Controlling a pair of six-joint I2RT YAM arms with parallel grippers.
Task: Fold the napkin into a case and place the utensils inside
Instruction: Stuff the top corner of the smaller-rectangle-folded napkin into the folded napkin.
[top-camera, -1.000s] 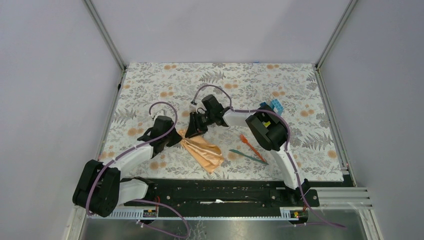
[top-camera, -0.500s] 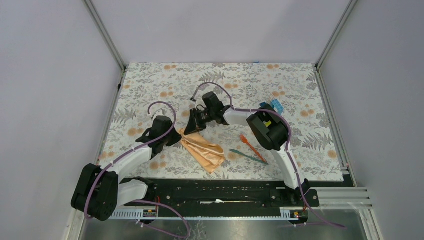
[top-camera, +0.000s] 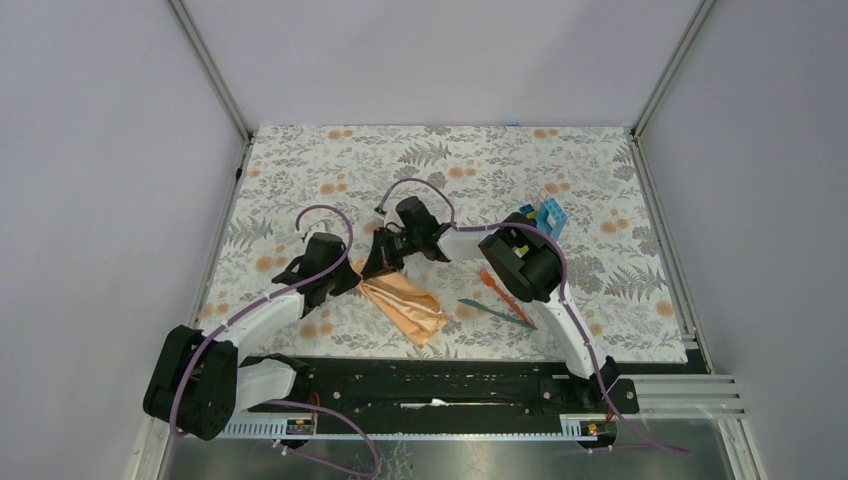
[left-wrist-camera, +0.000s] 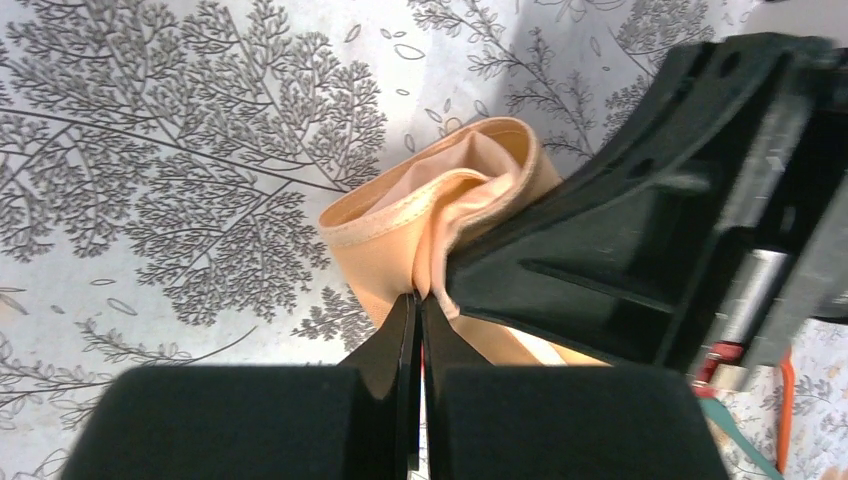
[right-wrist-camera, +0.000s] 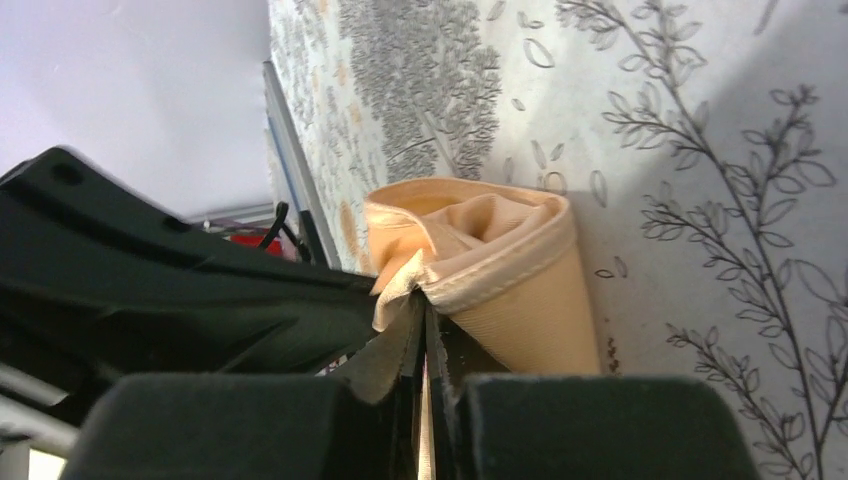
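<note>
Left gripper (left-wrist-camera: 415, 305): clenched, fingertips pressed together on the hemmed edge of the peach-orange satin napkin (top-camera: 405, 305), at a fold in the cloth.

Right gripper (right-wrist-camera: 425, 315): clenched as well, pinching the stitched hem of the same end of the napkin from the opposite side. A strip of cloth shows between its fingers. The two grippers sit nearly tip to tip, their black bodies close together.

Napkin: folded into a long narrow shape that lies on the floral-patterned mat (top-camera: 300, 170) covering the surface. The pinched far end is curled into an open mouth, where only folds of cloth are visible.

Utensils: thin orange plastic piece (top-camera: 494, 283) and thin teal plastic piece (top-camera: 490, 310) lie on the mat right of the napkin, apart from it.

Multicoloured toy blocks (top-camera: 545, 215) sit farther right.
</note>
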